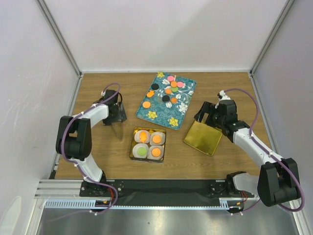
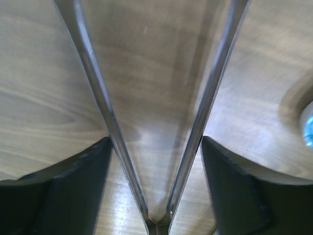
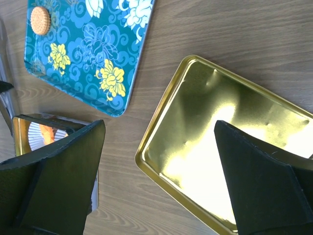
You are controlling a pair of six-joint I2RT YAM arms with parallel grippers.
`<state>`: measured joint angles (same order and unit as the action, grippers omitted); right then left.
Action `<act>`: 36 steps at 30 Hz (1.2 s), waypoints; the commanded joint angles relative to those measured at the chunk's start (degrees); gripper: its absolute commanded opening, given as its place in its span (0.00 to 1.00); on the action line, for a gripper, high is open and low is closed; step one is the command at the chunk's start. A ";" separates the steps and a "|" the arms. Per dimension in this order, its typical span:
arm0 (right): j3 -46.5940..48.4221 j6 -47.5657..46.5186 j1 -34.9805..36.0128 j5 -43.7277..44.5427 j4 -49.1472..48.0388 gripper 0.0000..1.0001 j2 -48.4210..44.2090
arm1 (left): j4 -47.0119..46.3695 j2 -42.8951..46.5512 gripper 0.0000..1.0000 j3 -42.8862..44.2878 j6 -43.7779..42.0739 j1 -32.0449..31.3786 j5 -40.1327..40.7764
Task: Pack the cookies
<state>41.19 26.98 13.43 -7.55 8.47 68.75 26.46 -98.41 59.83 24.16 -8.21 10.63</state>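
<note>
Cookies [image 1: 146, 104]: most on teal tray [image 1: 159, 111], four in gold tin [image 1: 132, 147]. Left tool [image 1: 116, 115]: opening around tongs [image 2: 96, 93] (prongs spread). Right tool [image 3: 159, 127]: agape over lid [image 3: 205, 112]. You straddle one cookie, squeeze gently.

Brown wood-grain table [image 1: 98, 156] carries a teal rectangular tray printed with flowers [image 1: 164, 108] at its far centre, a square gold tin [image 1: 132, 147] near the tray's front edge, and a shallow gold metal lid [image 1: 203, 137], hollow side up, to the tin's right.
</note>
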 commanded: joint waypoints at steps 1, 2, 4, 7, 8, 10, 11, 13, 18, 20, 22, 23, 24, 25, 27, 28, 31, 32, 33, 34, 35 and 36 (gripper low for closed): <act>0.82 -2.37 0.19 2.10 -0.82 1.00 -1.25 | -1.06 -0.29 0.83 5.02 0.27 0.47 1.32; 0.82 -2.46 0.10 2.36 -0.91 1.00 -1.08 | 0.16 -0.12 0.86 5.99 0.27 0.47 1.75; 1.26 -2.46 -0.16 2.63 -0.56 1.00 -0.11 | 0.79 2.33 0.93 6.17 0.01 0.47 3.24; 2.40 -2.02 -0.86 4.20 1.02 1.00 2.00 | 1.49 8.64 0.98 4.77 0.36 0.47 5.71; 2.75 -1.15 -1.12 4.82 2.50 1.00 2.35 | 1.67 10.68 0.98 4.24 0.71 0.39 5.89; 3.28 -0.01 -1.30 8.14 4.53 1.00 1.92 | 1.67 15.50 0.98 3.71 0.54 0.39 4.58; 3.28 0.96 -1.30 9.99 6.80 1.00 1.48 | 1.75 20.32 0.98 3.62 -0.07 -0.14 1.27; 3.28 2.98 -1.30 12.55 9.18 1.00 0.17 | 1.93 25.44 0.97 3.97 -2.79 -2.33 -2.27; 0.13 6.67 -2.00 18.53 18.76 0.99 -5.37 | 3.68 36.87 0.96 2.66 -5.88 -20.69 -7.02; -2.33 8.52 -3.14 20.82 22.79 0.98 -10.53 | 3.43 38.99 0.95 0.30 -6.23 -25.95 -9.39; -4.27 10.63 -4.72 21.00 24.48 0.97 -14.50 | 2.73 41.19 0.94 -1.55 -6.41 -28.43 -13.69; -5.15 11.33 -4.99 20.82 25.71 0.96 -17.74 | 2.37 41.89 0.93 -3.74 -6.41 -30.10 -15.01; -6.81 12.03 -5.34 20.74 26.24 0.94 -19.34 | 2.02 43.20 0.92 -4.72 -6.06 -30.72 -18.33; -7.52 13.61 -5.43 20.74 26.42 0.94 -20.49 | 1.41 43.82 0.91 -5.60 -5.45 -31.34 -19.93; -9.45 15.28 -5.52 20.82 26.77 0.90 -22.25 | 0.44 45.49 0.90 -7.97 -5.35 -33.18 -23.71; -10.07 16.95 -5.52 20.74 26.51 0.88 -22.43 | -0.26 47.33 0.90 -9.63 -5.53 -34.58 -24.60; -11.91 18.63 -5.52 19.42 23.09 0.79 -20.16 | 0.08 49.62 0.89 -11.49 -6.23 -35.47 -26.10; -12.01 19.42 -5.52 19.24 21.78 0.77 -19.19 | 0.09 51.20 0.89 -12.80 -6.32 -35.56 -26.28; -11.75 19.51 -5.61 20.02 21.59 0.69 -16.74 | 0.52 51.82 0.90 -13.25 -6.58 -35.56 -26.45; -11.14 19.77 -5.52 20.64 21.59 0.65 -15.68 | 0.96 52.61 0.89 -13.69 -7.19 -35.56 -26.54; -10.87 19.95 -5.52 21.17 21.76 0.63 -14.71 | 1.14 54.10 0.90 -14.73 -7.46 -35.56 -25.93; -10.78 20.39 -5.61 21.96 21.85 0.59 -13.39 | 1.40 54.90 0.90 -15.27 -7.64 -35.56 -25.49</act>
<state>29.56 44.47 8.05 11.62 32.03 53.23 28.47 -46.52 45.84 18.76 -43.57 -13.26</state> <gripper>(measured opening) 0.628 0.898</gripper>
